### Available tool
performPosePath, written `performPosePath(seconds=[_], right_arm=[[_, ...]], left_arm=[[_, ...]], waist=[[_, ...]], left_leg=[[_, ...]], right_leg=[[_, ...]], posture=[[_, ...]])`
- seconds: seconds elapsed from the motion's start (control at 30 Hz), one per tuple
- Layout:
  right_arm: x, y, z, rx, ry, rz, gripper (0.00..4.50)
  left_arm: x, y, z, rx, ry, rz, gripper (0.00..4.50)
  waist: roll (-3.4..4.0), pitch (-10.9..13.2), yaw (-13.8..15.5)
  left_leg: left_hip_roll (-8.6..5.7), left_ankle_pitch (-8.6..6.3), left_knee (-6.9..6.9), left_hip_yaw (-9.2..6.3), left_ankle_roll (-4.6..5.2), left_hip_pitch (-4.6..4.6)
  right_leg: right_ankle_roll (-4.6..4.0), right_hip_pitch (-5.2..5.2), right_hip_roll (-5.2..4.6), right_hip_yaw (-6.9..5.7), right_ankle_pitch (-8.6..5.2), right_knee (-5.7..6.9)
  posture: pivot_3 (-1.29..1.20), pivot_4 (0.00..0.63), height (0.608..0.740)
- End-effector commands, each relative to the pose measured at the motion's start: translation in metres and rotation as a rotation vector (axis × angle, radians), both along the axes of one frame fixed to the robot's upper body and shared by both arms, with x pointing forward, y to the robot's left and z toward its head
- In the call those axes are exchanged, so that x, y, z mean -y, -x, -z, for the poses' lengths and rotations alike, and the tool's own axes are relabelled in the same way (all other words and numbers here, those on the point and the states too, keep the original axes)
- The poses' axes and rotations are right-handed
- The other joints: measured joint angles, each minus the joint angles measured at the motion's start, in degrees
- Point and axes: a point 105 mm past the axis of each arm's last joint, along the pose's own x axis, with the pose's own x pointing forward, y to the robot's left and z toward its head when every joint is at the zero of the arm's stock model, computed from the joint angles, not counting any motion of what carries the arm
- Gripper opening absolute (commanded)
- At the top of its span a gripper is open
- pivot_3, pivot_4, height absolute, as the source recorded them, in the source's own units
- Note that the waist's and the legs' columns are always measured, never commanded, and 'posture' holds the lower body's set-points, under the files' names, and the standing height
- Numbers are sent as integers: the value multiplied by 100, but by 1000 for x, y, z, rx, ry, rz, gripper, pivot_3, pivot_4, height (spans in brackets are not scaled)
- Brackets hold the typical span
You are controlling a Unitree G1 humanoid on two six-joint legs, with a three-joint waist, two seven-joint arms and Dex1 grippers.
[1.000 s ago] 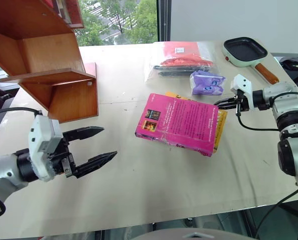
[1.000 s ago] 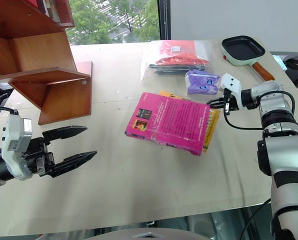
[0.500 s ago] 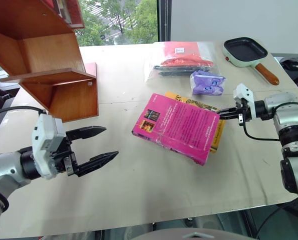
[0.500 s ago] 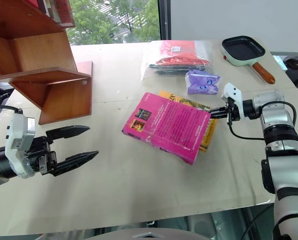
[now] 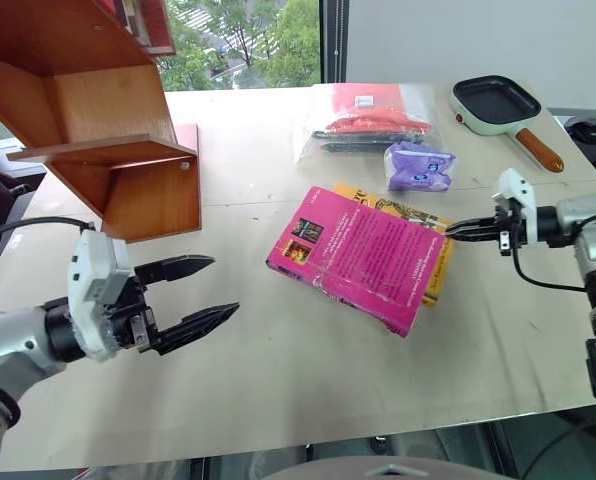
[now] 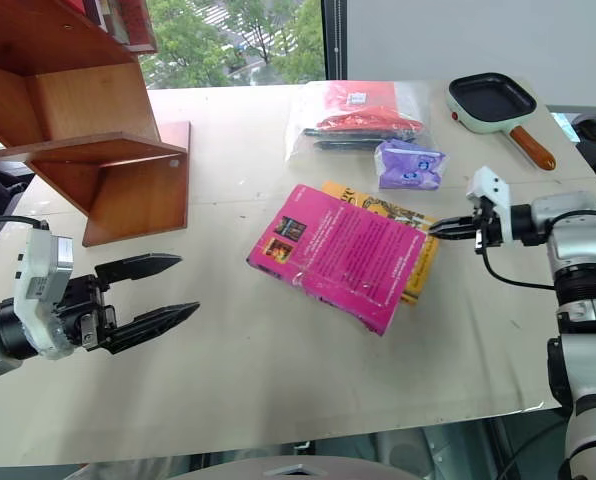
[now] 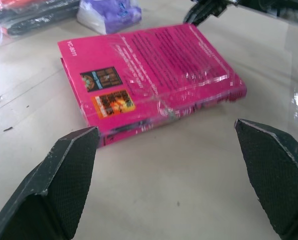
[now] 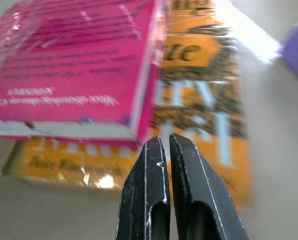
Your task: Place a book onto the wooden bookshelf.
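The table (image 5: 308,370) is a wide pale top, with a broad bare stretch along its near edge between the two arms. The wooden bookshelf (image 5: 88,120) stands at the far left corner, its slanted boards rising out of view, its lower board jutting toward the middle of the table. The book (image 5: 363,257), magenta-pink, lies flat near the table's centre, turned at an angle, resting partly on a yellow book (image 5: 433,250) whose edge shows along its far and right sides. Open table surrounds the book's left and near edges.

Behind, a clear bag of red and black items (image 5: 363,120) lies by the far edge, a small purple packet (image 5: 418,165) just beside it, and a green frying pan (image 5: 498,105) sits at the far right corner.

The left gripper (image 5: 200,292) hovers over the bare left part of the table, fingers spread wide, pointing toward the book and well apart from it. The right gripper (image 5: 456,229) has its fingers pressed together, holding nothing, its tips just beside the yellow book's right edge.
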Motion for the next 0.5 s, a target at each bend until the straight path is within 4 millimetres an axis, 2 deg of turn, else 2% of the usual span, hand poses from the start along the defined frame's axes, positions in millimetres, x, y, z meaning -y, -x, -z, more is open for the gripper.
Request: performPosePath(seconds=[0.03,0.13,0.23,0.27,0.33,0.37,0.5], right_arm=[[14,17,-32,107,-103,25,276],[16,45,-39,99,-180,43,1354],[13,71,-41,75,-240,75,2860],[12,79,-40,65,-249,86,3191],[10,91,-41,55,-262,109,4166],[9,97,-42,51,-279,124,4449],[5,117,-42,35,-279,164,4449]], left_arm=[[43,19,13,-184,306,32,4500],[57,17,28,-296,477,-94,4500],[59,1,41,-417,656,-260,4500],[61,-2,46,-467,695,-295,4500],[65,-6,62,-574,729,-362,4500],[68,-8,69,-618,733,-387,4500],[78,-18,88,-832,852,-416,4500]], waist=[[-2,-1,22],[1,-5,86],[9,-10,175],[11,-11,206],[12,-12,231],[12,-13,230],[2,-20,236]], left_leg=[[0,-2,2,0,2,0],[0,-8,0,-7,10,-3],[0,-8,0,-13,10,2],[0,-8,3,-14,11,5],[0,-8,14,-11,11,15],[0,-7,19,-9,12,19],[-2,-7,33,0,14,26]], right_leg=[[12,0,-2,-1,7,0],[16,0,-8,-5,9,-2],[0,4,-9,-10,0,7],[-8,8,-9,-11,-5,10],[-10,20,-7,-9,-7,14],[-10,27,-6,-9,-7,16],[-6,36,23,0,-8,19]], posture=[[0,150,740],[0,150,740],[0,150,740],[0,150,740],[0,150,740],[0,150,740],[0,150,740]])
